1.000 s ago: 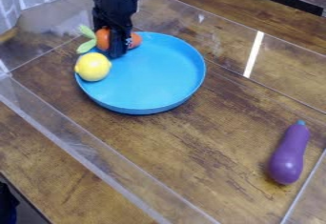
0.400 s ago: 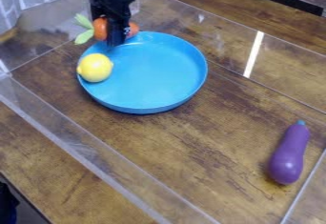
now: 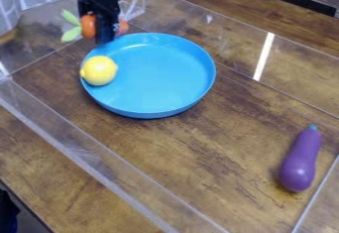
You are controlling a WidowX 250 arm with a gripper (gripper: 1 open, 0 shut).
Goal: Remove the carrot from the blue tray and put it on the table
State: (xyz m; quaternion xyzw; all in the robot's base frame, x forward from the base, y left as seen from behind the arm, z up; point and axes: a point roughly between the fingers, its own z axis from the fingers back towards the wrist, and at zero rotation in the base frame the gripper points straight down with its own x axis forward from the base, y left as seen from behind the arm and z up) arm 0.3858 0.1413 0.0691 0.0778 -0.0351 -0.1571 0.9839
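Your gripper [image 3: 101,25] points straight down just beyond the far-left rim of the blue tray [image 3: 172,103], its jaws clamped on the carrot [image 3: 89,24], which hangs above the table [image 3: 159,168] outside that tray, green top sticking out to the left. You can see the lemon [image 3: 98,70] lying inside the tray by its left rim, and the eggplant [image 3: 300,159] well off to the tray's right

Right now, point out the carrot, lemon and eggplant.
carrot [image 3: 89,24], camera view, orange body beside the end effector
lemon [image 3: 98,70], camera view, middle of the fruit
eggplant [image 3: 300,161], camera view, middle of the purple body
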